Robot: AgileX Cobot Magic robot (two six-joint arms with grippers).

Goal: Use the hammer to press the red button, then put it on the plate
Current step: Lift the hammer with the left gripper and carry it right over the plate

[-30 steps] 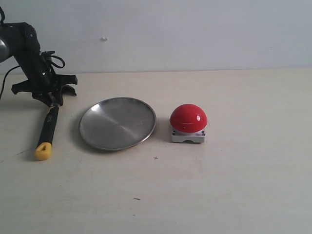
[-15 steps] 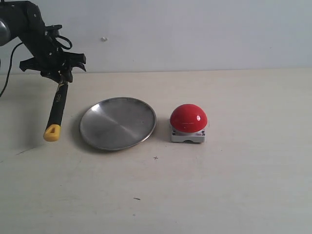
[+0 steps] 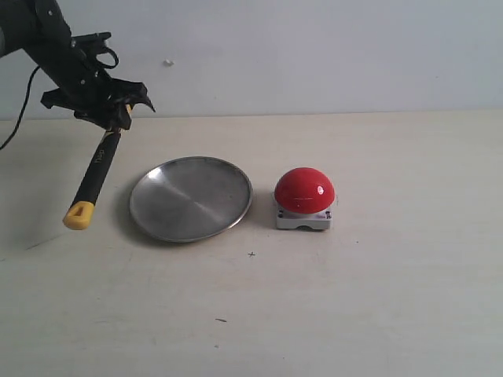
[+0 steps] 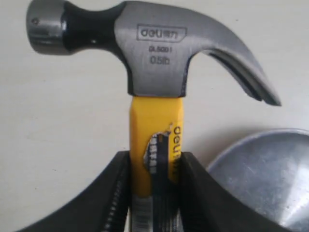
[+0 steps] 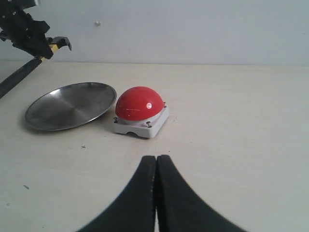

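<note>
Clamping the hammer below its head, the left gripper holds it tilted, butt down, left of the plate. Red button sits right of plate; right gripper closed, empty.

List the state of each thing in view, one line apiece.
hammer: clamped just below the head, hanging slanted, butt end lowest
left gripper: shut on the hammer
right gripper: shut, holding nothing
button: untouched, nothing on it
plate: empty
</note>
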